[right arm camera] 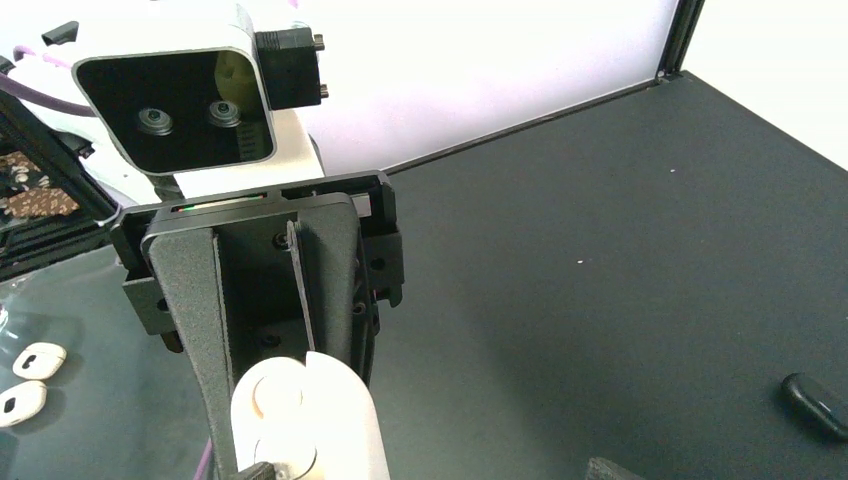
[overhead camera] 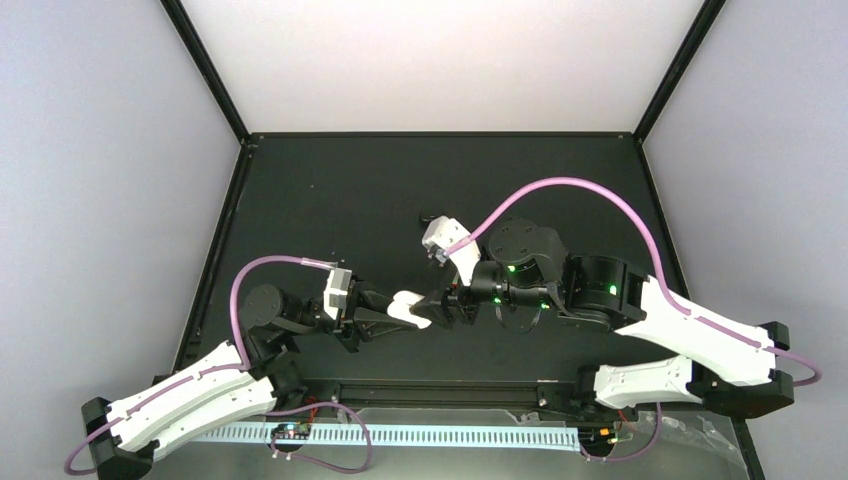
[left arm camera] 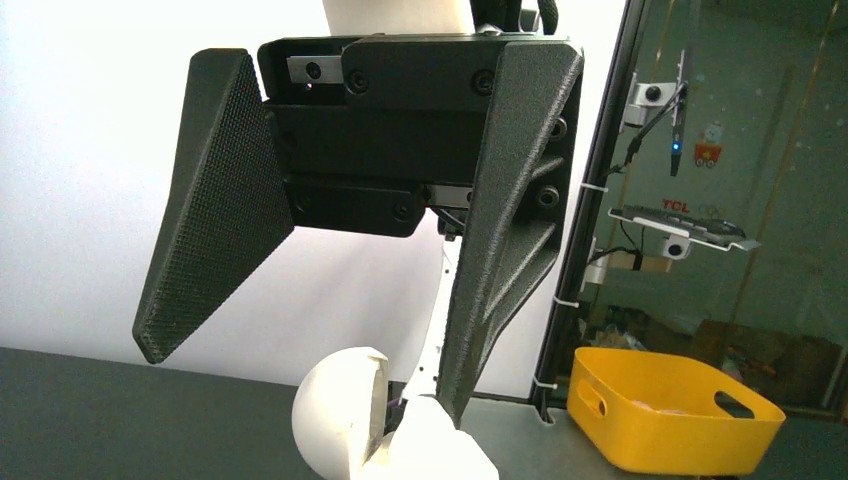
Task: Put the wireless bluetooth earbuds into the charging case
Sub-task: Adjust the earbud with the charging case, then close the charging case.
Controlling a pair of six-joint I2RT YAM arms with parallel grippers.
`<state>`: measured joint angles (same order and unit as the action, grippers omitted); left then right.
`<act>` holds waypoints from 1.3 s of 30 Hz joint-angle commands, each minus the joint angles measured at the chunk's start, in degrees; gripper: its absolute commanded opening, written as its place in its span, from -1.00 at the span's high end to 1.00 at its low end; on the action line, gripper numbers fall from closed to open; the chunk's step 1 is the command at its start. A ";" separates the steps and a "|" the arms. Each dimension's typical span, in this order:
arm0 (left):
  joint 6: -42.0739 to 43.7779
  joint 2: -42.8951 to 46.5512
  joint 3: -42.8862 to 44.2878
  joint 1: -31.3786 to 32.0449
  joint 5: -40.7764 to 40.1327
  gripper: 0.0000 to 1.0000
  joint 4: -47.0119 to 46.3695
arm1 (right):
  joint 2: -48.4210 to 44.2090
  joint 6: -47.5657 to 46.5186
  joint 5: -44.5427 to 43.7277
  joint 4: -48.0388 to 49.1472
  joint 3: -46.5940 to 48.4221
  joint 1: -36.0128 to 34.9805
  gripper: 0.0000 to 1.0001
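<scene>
White walls (overhead camera: pixel 450 60), black surface (overhead camera: pixel 330 190). We see the charging case (overhead camera: pixel 410 308) between the two hands, about mid-width and closer to the near edge than the far one. It shows white and it's hinged open: the left wrist view gives us two rounded halves, the right wrist view an inner face with a round well. It is held above the surface.

Left hand (left arm camera: pixel 300 378) is closed on the case. Both fingers grip the case between them. Right hand (overhead camera: pixel 447 303) butts against the case's other end. Spread or clamped, we can't tell, since its fingers barely show.

Earbuds (right arm camera: pixel 38 361): both out of the case, side by side on a grey glossy patch at the left border of the right wrist view, well apart from the case. We can't find them in the top view.

Yellow bin (left arm camera: pixel 675 412) stands beyond the surface's edge, behind a black post (left arm camera: pixel 590 200).
</scene>
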<state>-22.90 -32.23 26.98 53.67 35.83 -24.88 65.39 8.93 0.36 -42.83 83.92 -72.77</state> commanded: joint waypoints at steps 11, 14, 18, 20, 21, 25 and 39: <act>0.13 1.88 1.14 0.04 0.19 0.97 -1.53 | -4.60 1.85 -7.67 0.37 -0.88 5.02 -0.63; 0.08 1.96 1.10 0.03 0.32 0.97 -1.48 | -4.82 3.13 -6.25 0.85 -2.55 7.01 -0.63; 0.06 1.82 1.23 0.03 0.47 0.97 -1.72 | -2.35 2.95 -2.18 -0.93 -2.13 7.38 -0.63; 0.18 1.61 1.30 0.03 0.55 0.97 -1.90 | -1.64 2.56 0.60 -0.90 -2.06 7.43 -0.62; 0.15 1.49 1.36 0.03 0.52 0.97 -1.92 | -1.66 2.17 1.98 -0.51 -2.20 7.39 -0.62; 0.26 1.10 1.41 0.03 0.38 0.97 -1.94 | -1.84 0.45 9.20 1.17 -2.36 7.40 -0.61; 1.19 0.20 1.22 0.03 -6.92 0.97 1.89 | -6.03 1.82 -2.51 2.83 -4.38 7.38 -0.62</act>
<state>-22.74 -31.40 26.98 53.71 35.24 -24.86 63.42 9.02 8.78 -41.85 81.34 -65.49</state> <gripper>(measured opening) 0.220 0.807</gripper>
